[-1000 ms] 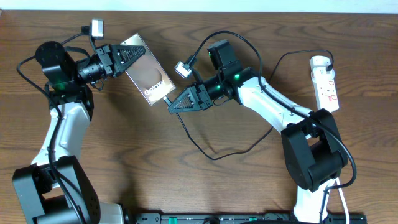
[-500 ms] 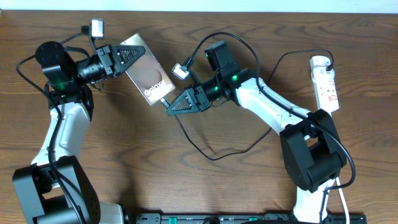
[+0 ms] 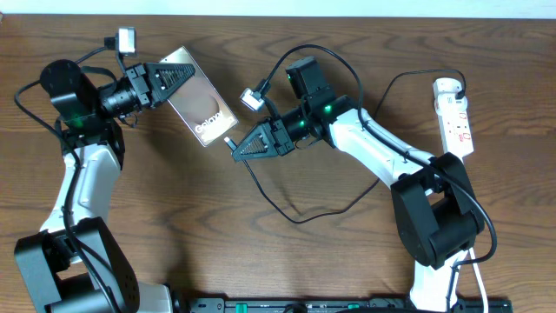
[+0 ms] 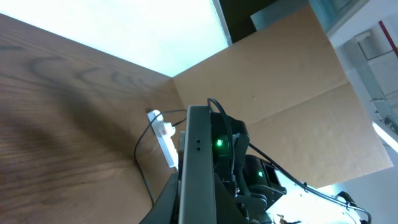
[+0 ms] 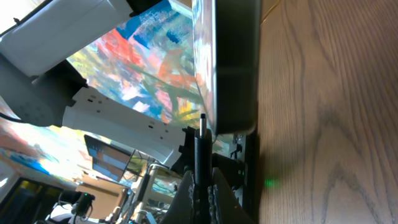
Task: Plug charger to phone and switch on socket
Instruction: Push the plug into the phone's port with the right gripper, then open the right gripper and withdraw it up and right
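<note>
Near the worktop's far left corner we pinch the stiff, likely slippery phone [image 3: 208, 109] endwise in our left jaws, our right jaws nipping the limp charger [image 3: 300, 222] behind its plug.

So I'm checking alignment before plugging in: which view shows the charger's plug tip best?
The right wrist view: the plug tip pokes up close and sharp, near the phone's edge. Overhead shows it only as a small speck beside the phone's corner. The left wrist view misses it.

Matt wood-grain table [image 3: 174, 217] — glossy phone [image 3: 201, 109], white plastic socket [image 3: 457, 111].
</note>
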Controlling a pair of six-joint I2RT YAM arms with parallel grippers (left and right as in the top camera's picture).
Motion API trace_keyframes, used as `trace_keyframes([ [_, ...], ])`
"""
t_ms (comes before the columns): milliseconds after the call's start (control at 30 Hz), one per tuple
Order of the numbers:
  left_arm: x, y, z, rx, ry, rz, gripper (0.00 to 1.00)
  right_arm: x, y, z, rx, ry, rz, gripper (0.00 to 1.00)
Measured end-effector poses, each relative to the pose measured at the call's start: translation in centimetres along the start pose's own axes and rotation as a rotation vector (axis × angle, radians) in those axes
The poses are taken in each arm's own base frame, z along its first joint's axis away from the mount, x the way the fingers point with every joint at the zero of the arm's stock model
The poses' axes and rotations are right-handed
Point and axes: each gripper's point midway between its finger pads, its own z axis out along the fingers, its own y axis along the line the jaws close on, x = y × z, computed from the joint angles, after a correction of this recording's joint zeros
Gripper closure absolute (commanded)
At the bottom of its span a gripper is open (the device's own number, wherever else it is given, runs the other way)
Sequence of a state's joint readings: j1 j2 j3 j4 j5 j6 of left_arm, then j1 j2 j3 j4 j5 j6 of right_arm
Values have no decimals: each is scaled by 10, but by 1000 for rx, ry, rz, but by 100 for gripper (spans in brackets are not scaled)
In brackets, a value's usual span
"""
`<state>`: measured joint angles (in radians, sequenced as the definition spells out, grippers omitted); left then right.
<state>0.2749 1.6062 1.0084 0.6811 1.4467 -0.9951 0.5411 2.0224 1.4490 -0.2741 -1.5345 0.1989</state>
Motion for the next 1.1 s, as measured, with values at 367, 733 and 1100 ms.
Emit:
trace_keyframes([
  [367,4,-2,3,11,20,0,93,0,0,0,0,0,-4,99],
  [733,9,-5,12,23,40,1,92,0,1,0,-7,1,-5,99],
  [1100,9,-5,14,22,38,1,92,-2,1,0,-7,0,-22,99],
])
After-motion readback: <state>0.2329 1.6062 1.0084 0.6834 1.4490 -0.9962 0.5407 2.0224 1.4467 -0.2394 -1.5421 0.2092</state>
